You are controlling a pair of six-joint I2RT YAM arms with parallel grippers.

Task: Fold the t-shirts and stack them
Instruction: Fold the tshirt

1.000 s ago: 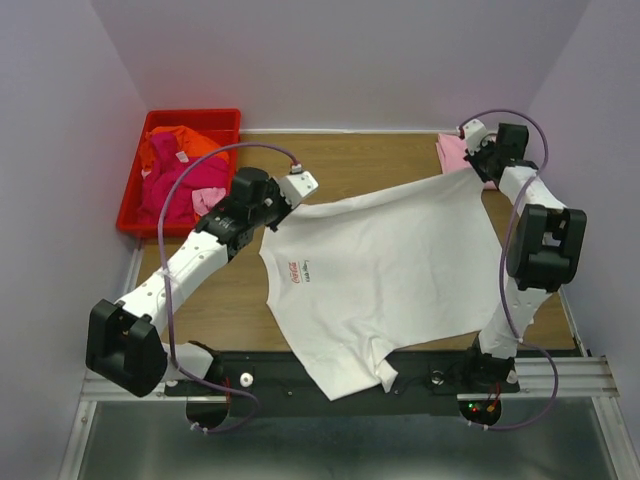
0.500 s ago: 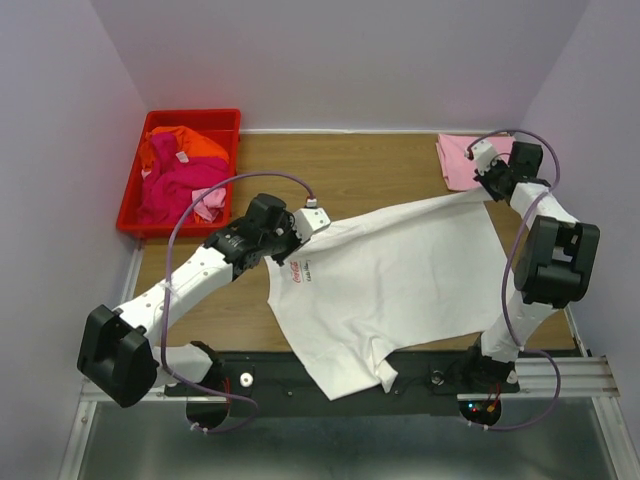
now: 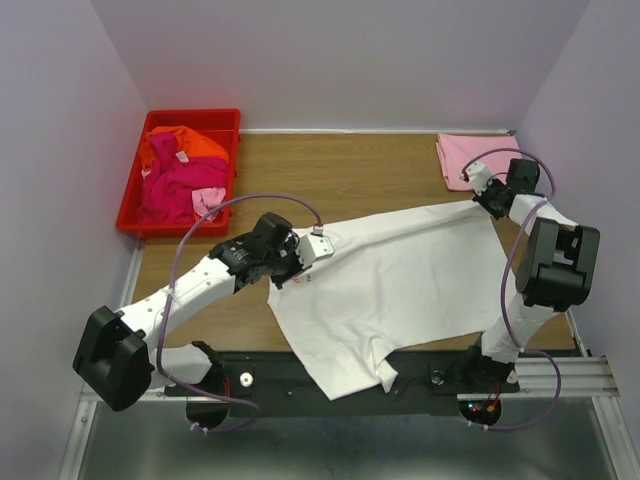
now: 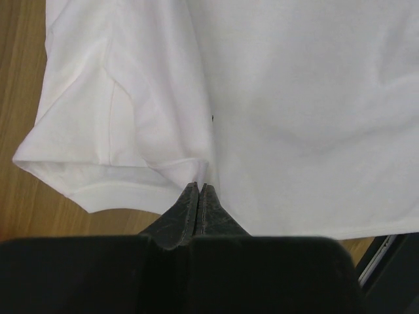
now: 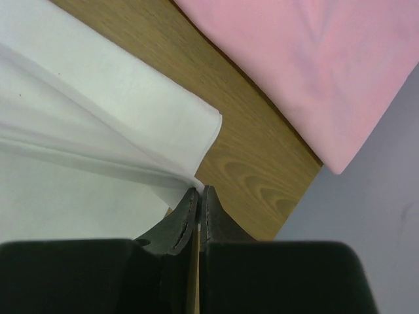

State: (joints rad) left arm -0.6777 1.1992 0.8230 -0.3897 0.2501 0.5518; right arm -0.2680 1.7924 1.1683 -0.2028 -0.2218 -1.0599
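Left claw (image 4: 198, 186) and right claw (image 5: 199, 190) have drawn toward the bench (image 3: 360, 170) near edge, each clamped shut on the white t-shirt (image 3: 400, 280) far edge.

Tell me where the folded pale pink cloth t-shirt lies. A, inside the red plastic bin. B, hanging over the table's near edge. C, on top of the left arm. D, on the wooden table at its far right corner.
D: the folded pale pink cloth t-shirt lies flat on the wooden table at its far right corner, well away from the red plastic bin at the far left.
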